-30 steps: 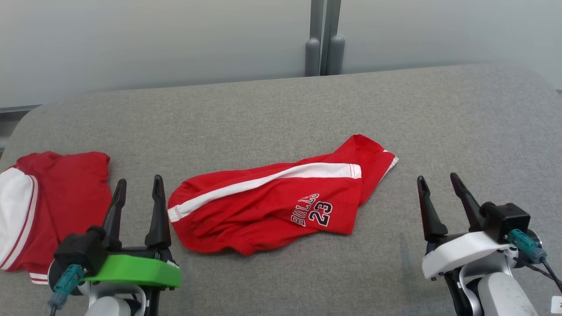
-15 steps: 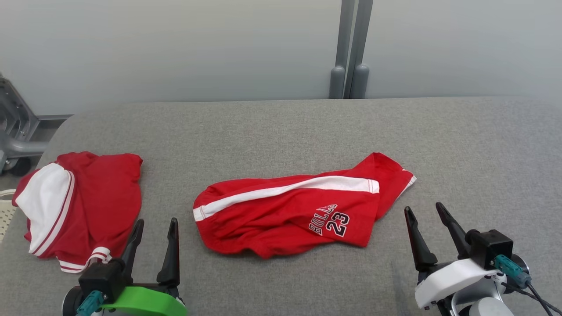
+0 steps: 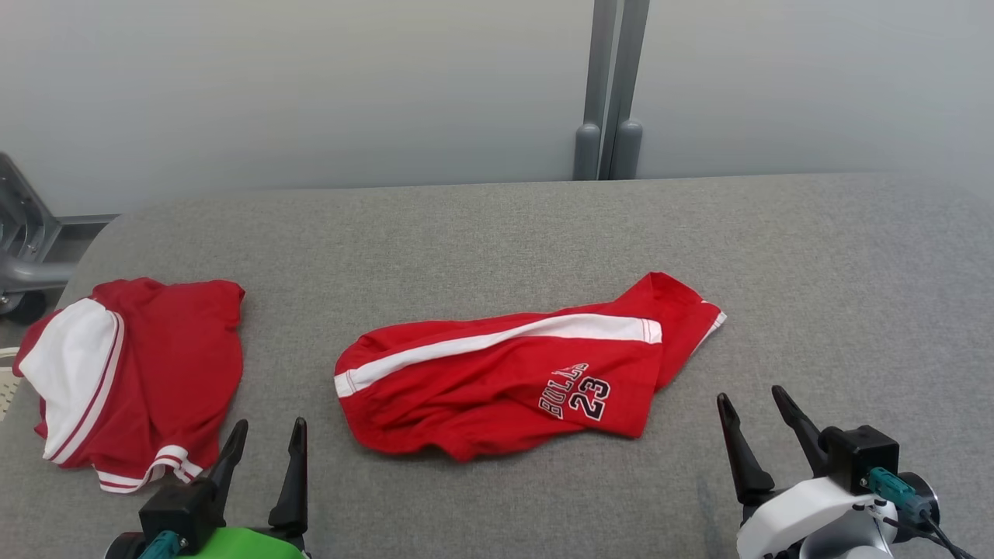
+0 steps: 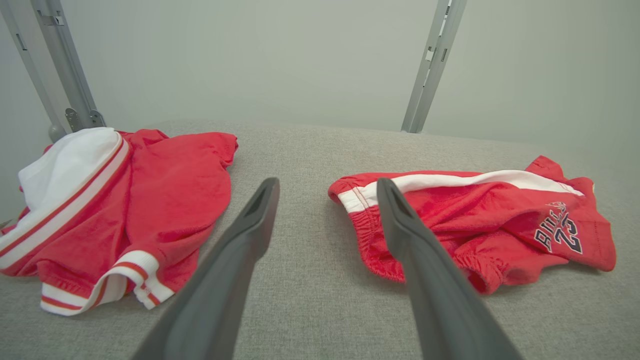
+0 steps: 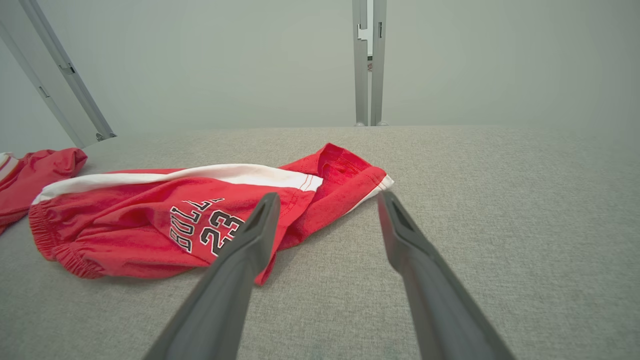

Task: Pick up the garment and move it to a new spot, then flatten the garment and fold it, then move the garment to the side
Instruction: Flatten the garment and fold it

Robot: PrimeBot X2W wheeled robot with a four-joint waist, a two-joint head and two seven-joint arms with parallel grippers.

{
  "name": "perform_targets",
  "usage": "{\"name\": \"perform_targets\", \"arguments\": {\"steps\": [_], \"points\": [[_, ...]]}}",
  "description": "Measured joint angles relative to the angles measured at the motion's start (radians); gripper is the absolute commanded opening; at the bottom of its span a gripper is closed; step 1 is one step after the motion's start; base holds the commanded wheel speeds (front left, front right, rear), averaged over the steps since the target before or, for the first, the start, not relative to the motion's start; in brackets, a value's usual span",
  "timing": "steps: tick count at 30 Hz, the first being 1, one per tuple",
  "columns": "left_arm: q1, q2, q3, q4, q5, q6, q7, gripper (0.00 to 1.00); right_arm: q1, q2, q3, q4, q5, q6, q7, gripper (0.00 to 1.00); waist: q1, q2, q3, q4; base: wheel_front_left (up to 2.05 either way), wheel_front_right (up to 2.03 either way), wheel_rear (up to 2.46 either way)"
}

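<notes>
You have a grey fabric table [image 3: 497,225] before a pale wall [image 3: 311,85]. Twin posts [image 3: 608,85] stand behind its far edge, a wheeled frame [image 3: 35,272] off its left corner. A red-and-white jersey [image 3: 155,365] lies bunched at its left.

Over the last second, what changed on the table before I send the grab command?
The head camera shifted, so the whole view moved. The left gripper and right gripper seem to have drawn back toward the robot, away from the red shorts. Nothing was grasped or released. Unchanged: both grippers open and empty; the shorts and the red-and-white garment lie where they were on the grey surface.
</notes>
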Motion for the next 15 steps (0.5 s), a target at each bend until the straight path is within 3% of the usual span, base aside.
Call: {"name": "perform_targets", "arguments": {"steps": [11,15], "points": [[-0.009,-0.009,-0.021,0.036,0.011,-0.016,0.002,1.00,-0.004,-0.003,0.017,-0.004,-0.001,0.000,0.020,1.00,0.0000,0.0000,0.015,-0.005,0.00,0.00,0.00],[-0.035,-0.009,-0.042,0.064,-0.006,-0.019,0.053,1.00,-0.025,-0.028,0.048,-0.013,-0.006,0.000,0.056,1.00,0.0000,0.0000,0.023,-0.003,0.00,0.00,0.00]]}}
